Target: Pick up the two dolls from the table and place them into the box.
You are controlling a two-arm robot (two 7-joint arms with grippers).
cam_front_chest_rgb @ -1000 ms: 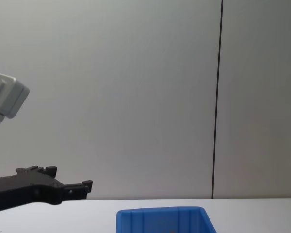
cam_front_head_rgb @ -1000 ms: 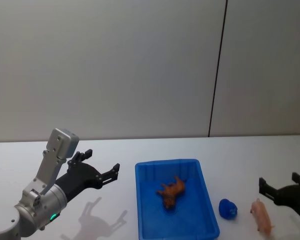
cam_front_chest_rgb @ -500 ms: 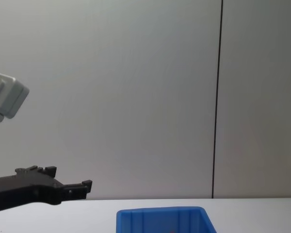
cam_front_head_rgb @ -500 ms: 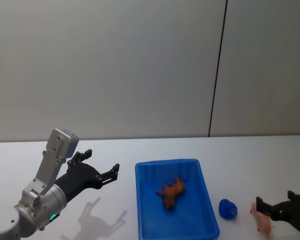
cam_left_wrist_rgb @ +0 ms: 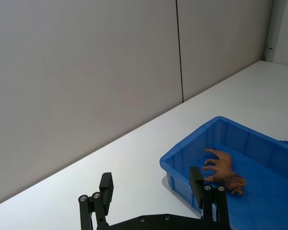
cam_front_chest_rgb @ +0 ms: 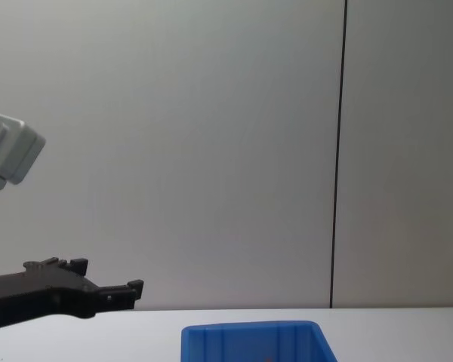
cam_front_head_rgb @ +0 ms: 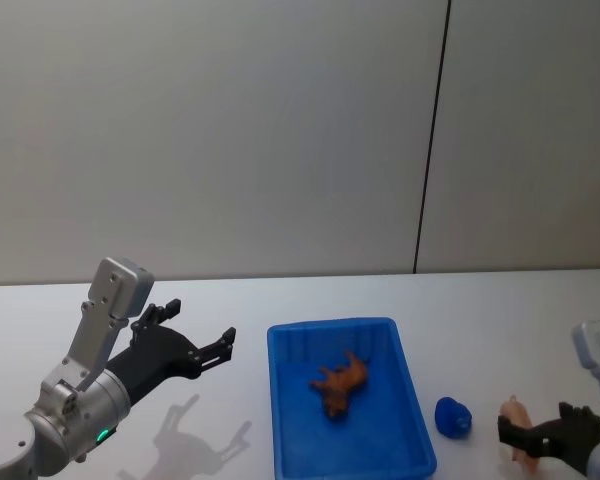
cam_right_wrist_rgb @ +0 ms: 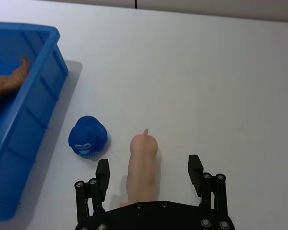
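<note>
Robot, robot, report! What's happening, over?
Right gripper open, fingers astride pink doll. Left gripper open, idle beside box. Brown doll boxed. Blue toy nearby, not blocking.

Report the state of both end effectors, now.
Left end effector: open, holding nothing, hovering left of the box.
Right end effector: open, straddling the pink doll on the table, not gripping it.

Bright, even overhead light; left end effector (cam_front_head_rgb: 202,320) casts soft shadow on table (cam_front_head_rgb: 480,300).
</note>
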